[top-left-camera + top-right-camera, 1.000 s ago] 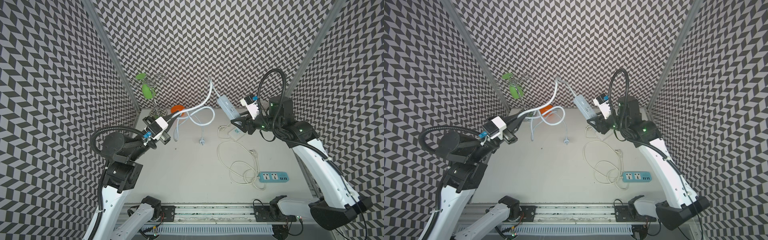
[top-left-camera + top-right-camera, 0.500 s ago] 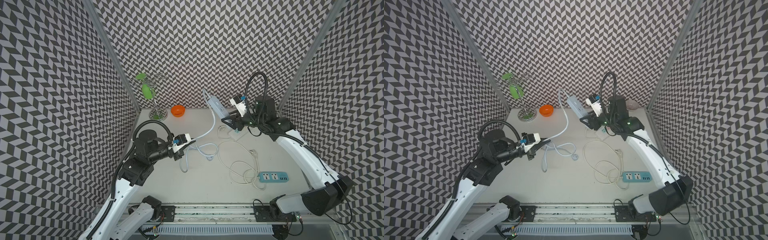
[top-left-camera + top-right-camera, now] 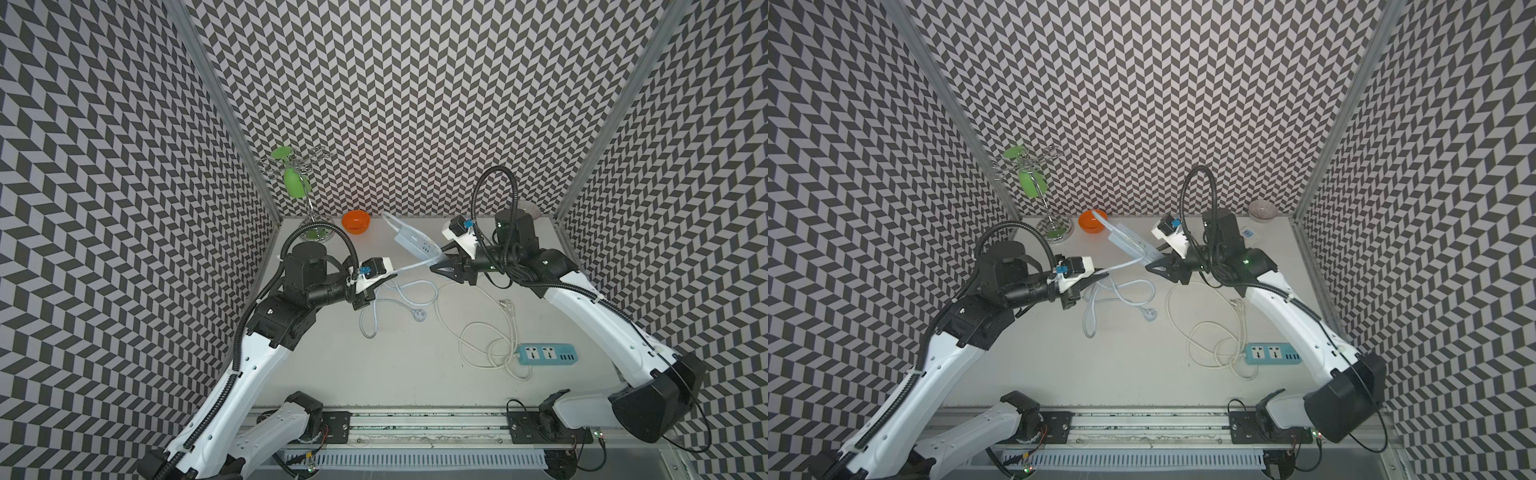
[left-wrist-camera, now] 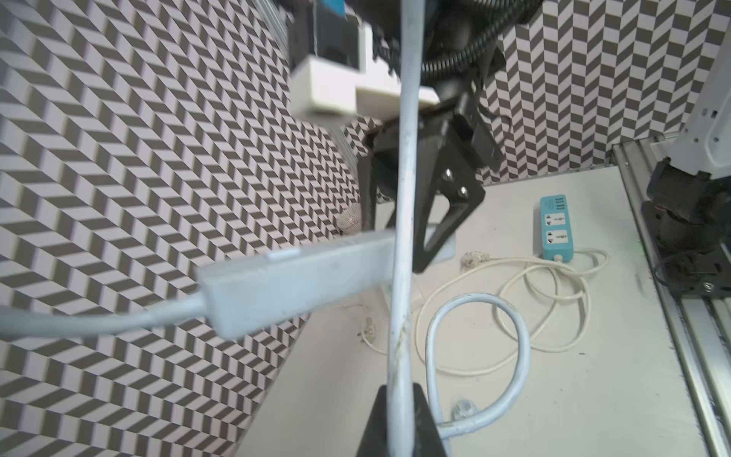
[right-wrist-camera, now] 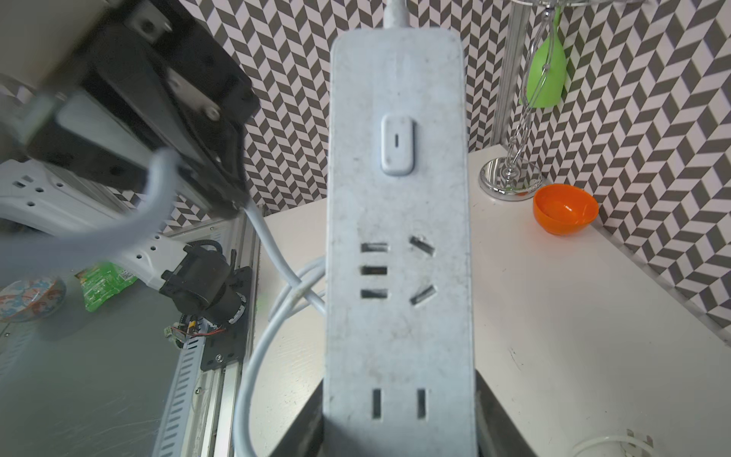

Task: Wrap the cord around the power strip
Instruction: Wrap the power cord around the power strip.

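Power strip: slim pale blue-grey bar, one switch, sockets in row; raised off table, tilted. Cord: thick, pale; one stretch drawn straight, crossing strip; rest looped on table, round plug lying flat.

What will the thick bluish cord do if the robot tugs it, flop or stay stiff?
Probably flop: the cord lies in loose loops on the table. It likely straightens only under pull, like the taut stretch from the left gripper to the power strip. Its round plug may drag behind.
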### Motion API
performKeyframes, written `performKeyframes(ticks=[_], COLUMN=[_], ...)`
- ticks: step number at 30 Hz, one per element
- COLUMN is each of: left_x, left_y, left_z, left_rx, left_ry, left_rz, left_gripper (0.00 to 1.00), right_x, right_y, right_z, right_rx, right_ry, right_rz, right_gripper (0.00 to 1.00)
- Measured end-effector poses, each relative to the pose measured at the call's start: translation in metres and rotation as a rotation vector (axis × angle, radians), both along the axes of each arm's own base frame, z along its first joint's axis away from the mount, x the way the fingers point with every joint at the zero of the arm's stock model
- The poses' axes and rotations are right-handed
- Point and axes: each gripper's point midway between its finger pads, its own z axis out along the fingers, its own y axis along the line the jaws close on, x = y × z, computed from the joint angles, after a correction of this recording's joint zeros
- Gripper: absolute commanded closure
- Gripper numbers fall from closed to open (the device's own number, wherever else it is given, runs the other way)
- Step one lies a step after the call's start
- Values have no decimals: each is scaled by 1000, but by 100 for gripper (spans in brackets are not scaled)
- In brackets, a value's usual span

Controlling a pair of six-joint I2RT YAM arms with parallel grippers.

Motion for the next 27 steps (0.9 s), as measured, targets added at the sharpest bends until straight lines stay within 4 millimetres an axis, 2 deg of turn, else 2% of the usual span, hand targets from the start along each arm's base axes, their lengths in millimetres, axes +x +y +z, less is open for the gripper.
performKeyframes(ticks=[2,5,8,11,18,22,27], left_x=[0,-2,-4,-6,10,41,88], left_y=[-2,-3,-4,-4,-4,3,18], left_z=[-16,-30,-31,-32,-17,-7,20], left_rx=[27,47,47,55,93,148,188], left_ry=[51,93,102,112,64,-1,-116], left_rz=[-11,-28,-43,-57,-27,75,233], left_gripper=[100,100,100,100,100,100,100], right_x=[-4,-15,-33,-51,-90,-112,-120], right_y=[-1,-5,-8,-9,-12,-6,9], right_z=[17,47,75,91,94,89,71], right_rx=[34,97,157,187,165,128,48], right_ry=[-60,-154,-233,-283,-306,-286,-241], right_rz=[11,34,87,149,256,314,339], right_gripper=[100,100,100,100,100,100,100])
